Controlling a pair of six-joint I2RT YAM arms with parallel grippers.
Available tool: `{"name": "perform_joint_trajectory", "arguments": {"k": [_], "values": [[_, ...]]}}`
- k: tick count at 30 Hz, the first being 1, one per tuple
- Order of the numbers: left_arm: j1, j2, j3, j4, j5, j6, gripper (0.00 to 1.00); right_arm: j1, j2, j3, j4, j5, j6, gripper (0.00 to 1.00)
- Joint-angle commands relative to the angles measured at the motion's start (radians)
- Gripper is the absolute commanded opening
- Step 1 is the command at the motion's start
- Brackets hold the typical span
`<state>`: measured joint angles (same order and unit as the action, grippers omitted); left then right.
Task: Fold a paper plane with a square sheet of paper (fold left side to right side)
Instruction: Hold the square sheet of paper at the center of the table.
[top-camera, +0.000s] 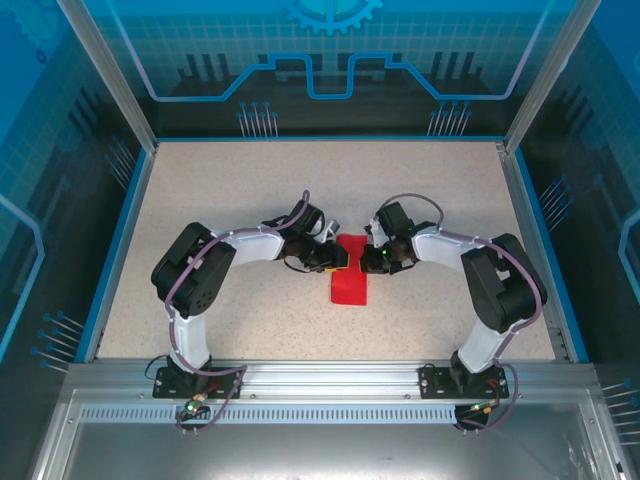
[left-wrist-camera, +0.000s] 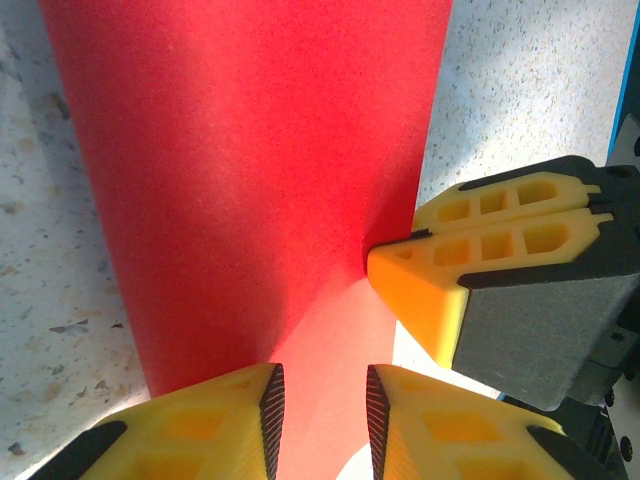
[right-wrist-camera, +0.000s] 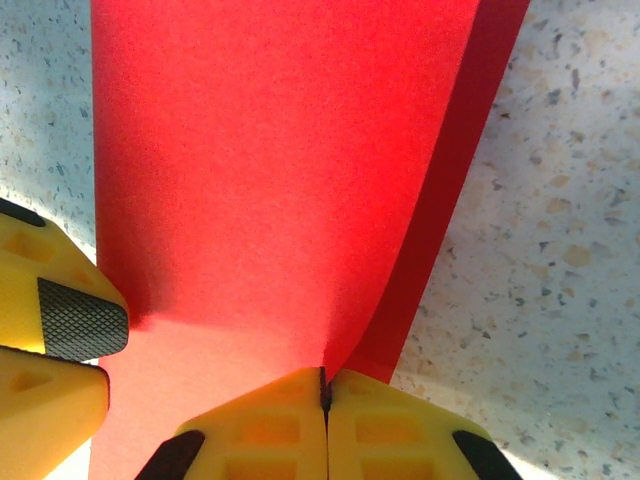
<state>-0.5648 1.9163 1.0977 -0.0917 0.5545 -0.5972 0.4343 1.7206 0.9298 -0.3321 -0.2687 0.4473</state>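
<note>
The right gripper (right-wrist-camera: 323, 392) is pinched together on a lifted edge of the square sheet of paper (right-wrist-camera: 280, 170); the left gripper (left-wrist-camera: 320, 400) straddles it, jaws apart, clamping nothing. The sheet lies between them in the middle of the table (top-camera: 200, 190). Unpinned, it may slide with the pulled edge, so the crease lands skewed

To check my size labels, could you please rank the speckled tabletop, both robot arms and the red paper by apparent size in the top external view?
1. speckled beige tabletop
2. white-and-black left arm and white-and-black right arm: they look alike, so unranked
3. bright red sheet of paper, smallest
</note>
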Motion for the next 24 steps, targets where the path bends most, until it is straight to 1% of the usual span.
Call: {"name": "perform_joint_trajectory", "arguments": {"k": [1,14,24], "values": [[0.005,0.015,0.001,0.0,-0.004,-0.006,0.31,0.018,0.007,0.011,-0.021,0.0,0.005,0.05],[0.005,0.017,0.001,-0.001,-0.005,-0.006,0.31,0.021,0.051,0.011,-0.016,0.014,0.003,0.05],[0.004,0.018,0.004,-0.003,-0.007,-0.005,0.31,0.021,0.01,0.029,-0.034,0.014,0.0,0.06]]}}
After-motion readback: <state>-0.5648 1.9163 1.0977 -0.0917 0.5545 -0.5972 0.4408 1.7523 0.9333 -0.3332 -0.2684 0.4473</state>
